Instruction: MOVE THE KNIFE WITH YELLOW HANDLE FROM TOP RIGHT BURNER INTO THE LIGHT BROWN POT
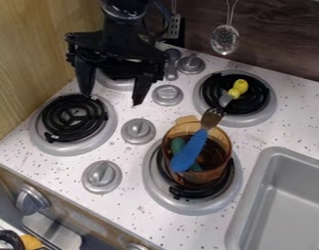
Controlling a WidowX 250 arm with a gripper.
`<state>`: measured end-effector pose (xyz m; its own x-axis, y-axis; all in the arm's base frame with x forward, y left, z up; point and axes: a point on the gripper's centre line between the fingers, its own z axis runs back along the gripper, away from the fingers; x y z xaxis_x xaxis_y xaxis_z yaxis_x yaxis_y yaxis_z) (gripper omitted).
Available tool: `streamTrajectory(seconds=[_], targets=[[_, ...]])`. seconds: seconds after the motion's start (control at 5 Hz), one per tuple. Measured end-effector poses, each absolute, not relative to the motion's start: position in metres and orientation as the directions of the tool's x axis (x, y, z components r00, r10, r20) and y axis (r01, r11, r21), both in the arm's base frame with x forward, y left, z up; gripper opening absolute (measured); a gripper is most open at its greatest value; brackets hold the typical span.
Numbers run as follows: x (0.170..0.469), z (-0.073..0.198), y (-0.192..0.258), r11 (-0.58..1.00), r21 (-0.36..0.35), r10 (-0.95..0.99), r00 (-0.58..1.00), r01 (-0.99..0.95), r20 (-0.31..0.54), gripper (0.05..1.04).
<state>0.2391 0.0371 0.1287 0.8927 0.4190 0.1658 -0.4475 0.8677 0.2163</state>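
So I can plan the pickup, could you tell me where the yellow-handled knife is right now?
In the camera view, the yellow-handled knife lies at upper right on the top right burner, beyond the light brown pot.

Knife (237,90): on far right burner (271,108).
Pot (215,172): on near right burner (188,208); fork (190,150) tilted inside.
My gripper (112,98): far left, fingers spread.

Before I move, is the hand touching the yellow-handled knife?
Apart. The camera view shows a wide gap: a grey knob and speckled stovetop lie between the hand and the yellow-handled knife.
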Motion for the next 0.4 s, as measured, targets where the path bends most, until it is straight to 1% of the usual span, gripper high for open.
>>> streamTrajectory(seconds=[0.2, 0.4], targets=[[0.238, 0.124, 0.036, 0.87, 0.223, 0.416, 0.898, -0.439, 0.145, 0.999], [0.252, 0.121, 0.023, 0.919, 0.188, 0.316, 0.932, -0.348, 0.179, 0.999]])
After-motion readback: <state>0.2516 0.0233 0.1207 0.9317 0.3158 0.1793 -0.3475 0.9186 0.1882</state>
